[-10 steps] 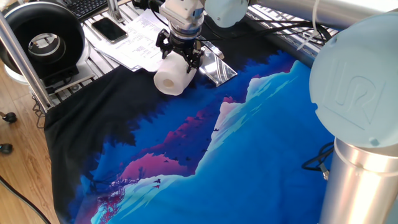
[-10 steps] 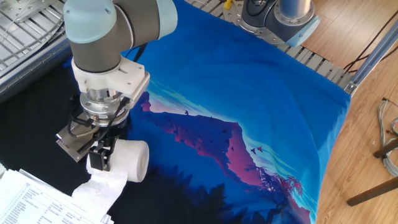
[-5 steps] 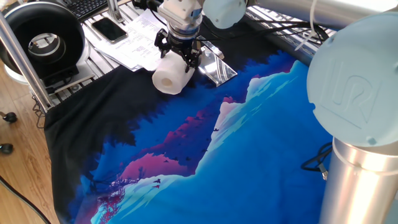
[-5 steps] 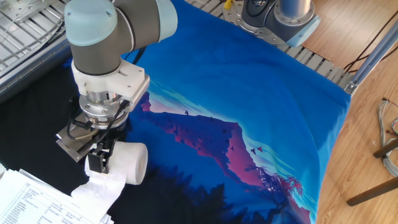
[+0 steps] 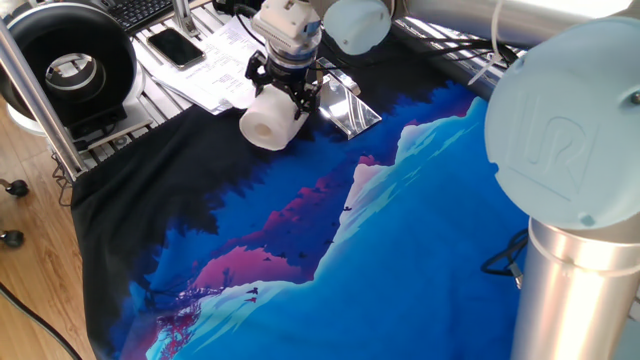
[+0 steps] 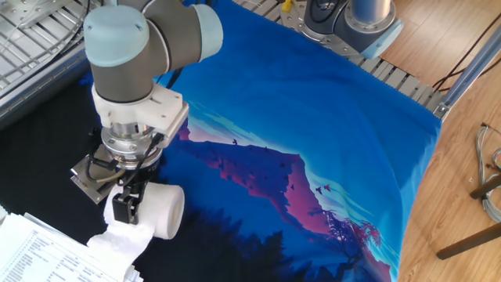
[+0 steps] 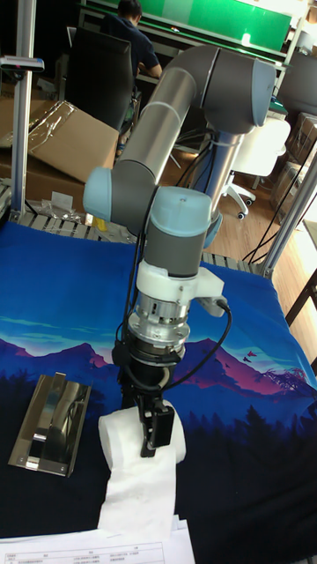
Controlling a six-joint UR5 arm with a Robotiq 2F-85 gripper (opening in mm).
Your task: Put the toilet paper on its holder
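Arm over printed cloth on table; I see it has drifted toward papers over last second, carrying load along. Roll has shifted with it, slightly farther from holder, loose tail draped onto papers. Jaws closed on roll, one finger across its front. Holder lies flat just beside. My read: repositioning roll before mounting; roll not yet on holder.
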